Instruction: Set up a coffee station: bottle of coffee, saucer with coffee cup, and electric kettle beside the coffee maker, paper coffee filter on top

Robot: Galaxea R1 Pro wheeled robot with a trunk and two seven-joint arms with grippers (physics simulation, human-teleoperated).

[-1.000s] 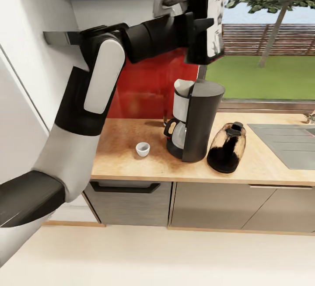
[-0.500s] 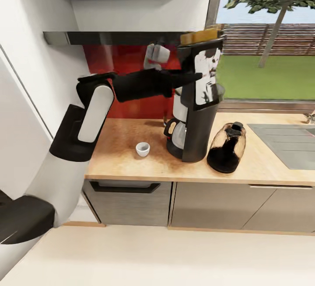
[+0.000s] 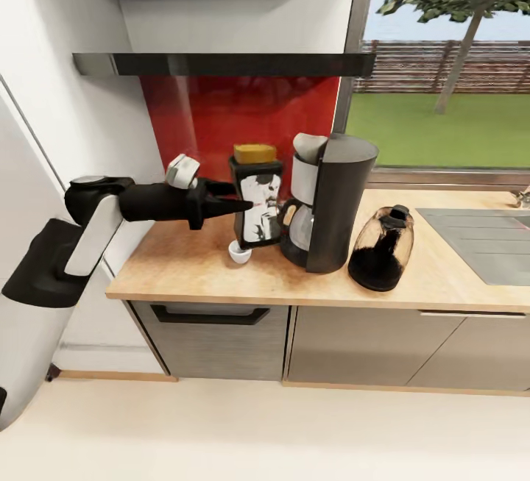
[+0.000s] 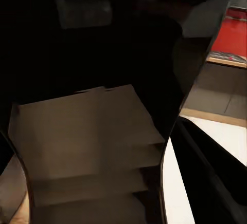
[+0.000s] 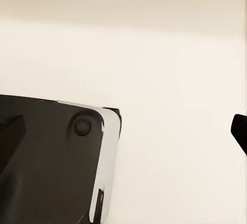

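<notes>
- your left arm (image 3: 96, 223) has come down a long way in the last second: it was up by the shelf (image 3: 221, 63), and it now reaches out level over the left part of the counter (image 3: 191, 268).
- your left gripper (image 3: 246, 205) stays clamped on the coffee bottle (image 3: 256, 198), fingers pressed against its left side; the left wrist view is mostly dark with the bottle (image 4: 87, 147) up close against the lens.
- the bottle, with its yellow lid, is now just left of the coffee maker (image 3: 331, 201) and leans slightly. its base hangs right above the cup, and from the head view you can't tell whether it touches the cup or clears it.
- the small white cup (image 3: 239, 251) sits on the counter under the bottle, half hidden by it. judging by this, lowering straight down risks knocking or landing on the cup, so you probably want to shift the bottle left or farther back before you let go.
- the coffee maker stands where it was, on the counter, so that part of the task holds.
- the kettle (image 3: 381, 248) sits just right of the coffee maker, already beside it as the task asks.
- i see a filter on top of the coffee maker but no saucer under the cup, so that step looks undone.
- your right gripper: i cannot tell its state; the right wrist view looks down at pale floor (image 5: 170, 70) and part of the robot's own body.
</notes>
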